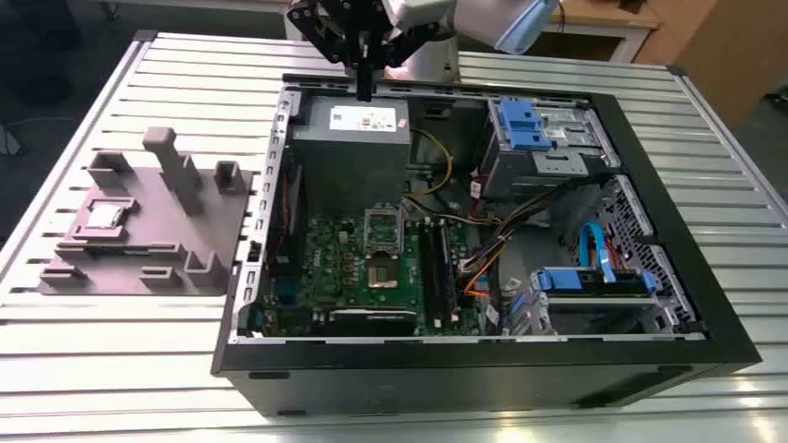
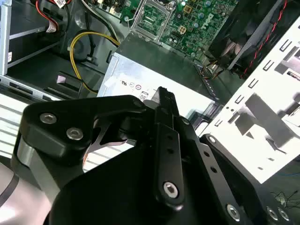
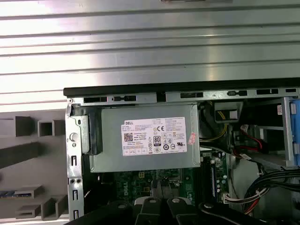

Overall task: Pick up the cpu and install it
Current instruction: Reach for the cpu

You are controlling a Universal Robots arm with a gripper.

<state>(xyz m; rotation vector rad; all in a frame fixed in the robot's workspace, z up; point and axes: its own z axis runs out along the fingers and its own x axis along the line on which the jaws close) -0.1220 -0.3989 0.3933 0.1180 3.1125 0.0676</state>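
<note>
The cpu (image 1: 105, 215) is a small silver square lying flat on the grey fixture block (image 1: 142, 231), on the table at the exterior view's left of the open computer case (image 1: 493, 369). My gripper (image 1: 365, 94) hangs over the case's back edge, above the grey power-supply box (image 1: 351, 129), far from the cpu. Its black fingers are shut together with nothing between them, as the second wrist view shows at the gripper (image 2: 161, 91). The silver socket frame (image 1: 384, 227) sits on the green motherboard (image 1: 357, 268), and the socket frame (image 2: 152, 16) also appears past the power supply.
The power-supply box (image 3: 145, 140) lies right under the wrist. Cables (image 1: 493, 240), blue drive brackets (image 1: 523, 125) and a drive cage (image 1: 597, 281) crowd the case's right side. Upright posts (image 1: 166, 152) rise from the fixture block. Ribbed metal table (image 1: 74, 369) surrounds everything.
</note>
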